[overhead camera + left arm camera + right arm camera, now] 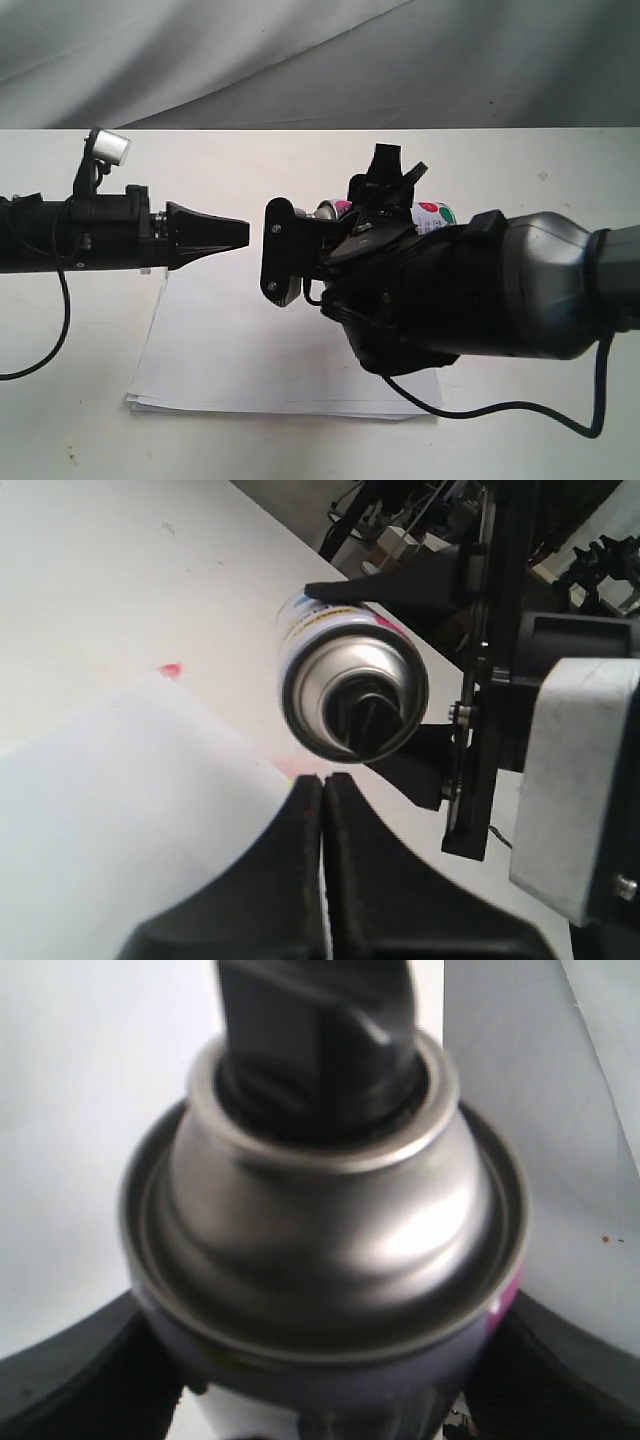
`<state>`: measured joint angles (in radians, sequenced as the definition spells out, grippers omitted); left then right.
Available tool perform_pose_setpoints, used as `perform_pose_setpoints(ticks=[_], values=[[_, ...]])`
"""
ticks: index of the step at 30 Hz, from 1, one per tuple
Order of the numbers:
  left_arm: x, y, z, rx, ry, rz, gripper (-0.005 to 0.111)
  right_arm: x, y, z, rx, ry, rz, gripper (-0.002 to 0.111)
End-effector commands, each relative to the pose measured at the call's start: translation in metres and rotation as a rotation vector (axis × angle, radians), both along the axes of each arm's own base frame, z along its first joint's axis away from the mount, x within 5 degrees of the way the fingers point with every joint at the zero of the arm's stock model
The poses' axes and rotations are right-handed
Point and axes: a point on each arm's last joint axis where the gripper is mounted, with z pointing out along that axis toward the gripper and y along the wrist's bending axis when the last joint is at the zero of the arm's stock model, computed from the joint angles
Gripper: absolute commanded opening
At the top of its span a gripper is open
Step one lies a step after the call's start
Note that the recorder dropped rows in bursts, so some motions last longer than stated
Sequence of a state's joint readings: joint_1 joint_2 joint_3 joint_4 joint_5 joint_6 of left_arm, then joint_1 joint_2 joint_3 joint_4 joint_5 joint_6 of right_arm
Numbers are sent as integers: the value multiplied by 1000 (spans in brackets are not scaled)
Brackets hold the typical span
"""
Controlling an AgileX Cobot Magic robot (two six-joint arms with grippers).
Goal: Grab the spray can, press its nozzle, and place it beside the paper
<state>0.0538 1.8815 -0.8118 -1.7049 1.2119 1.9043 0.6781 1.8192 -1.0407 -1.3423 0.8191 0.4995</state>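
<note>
My right gripper [322, 226] is shut on the spray can [432, 215] and holds it lying sideways above the table, over the far edge of the paper [250, 350]. The can's silver domed shoulder [330, 1220] and its black nozzle [315, 1030] fill the right wrist view, with a black finger [60, 1380] on each side. In the left wrist view the spray can [350, 680] faces me end-on, nozzle [368, 715] in the middle. My left gripper [323, 780] is shut and empty, its tips just short of the nozzle. In the exterior view the left gripper [238, 232] points at the can from the left.
The white table [560, 170] runs back to a grey cloth backdrop [300, 60]. A pink-red smudge [172, 668] marks the table beside the paper [120, 810]. A black cable [500, 410] trails from the right arm near the paper's corner, and another cable [60, 320] hangs from the left arm.
</note>
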Motion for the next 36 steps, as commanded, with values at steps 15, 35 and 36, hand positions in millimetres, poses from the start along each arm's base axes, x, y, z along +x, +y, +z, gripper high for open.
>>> perform_pose_setpoints(ticks=[15,35,36], values=[[8,-18,4,0,-105,-48,0,0,0,7,4,-20,-4,0],[7,-36,8,-6,-118,-104,0,0,0,7,3,-21,-5,0],[7,-36,8,-6,-118,-104,0,0,0,7,3,-21,-5,0]])
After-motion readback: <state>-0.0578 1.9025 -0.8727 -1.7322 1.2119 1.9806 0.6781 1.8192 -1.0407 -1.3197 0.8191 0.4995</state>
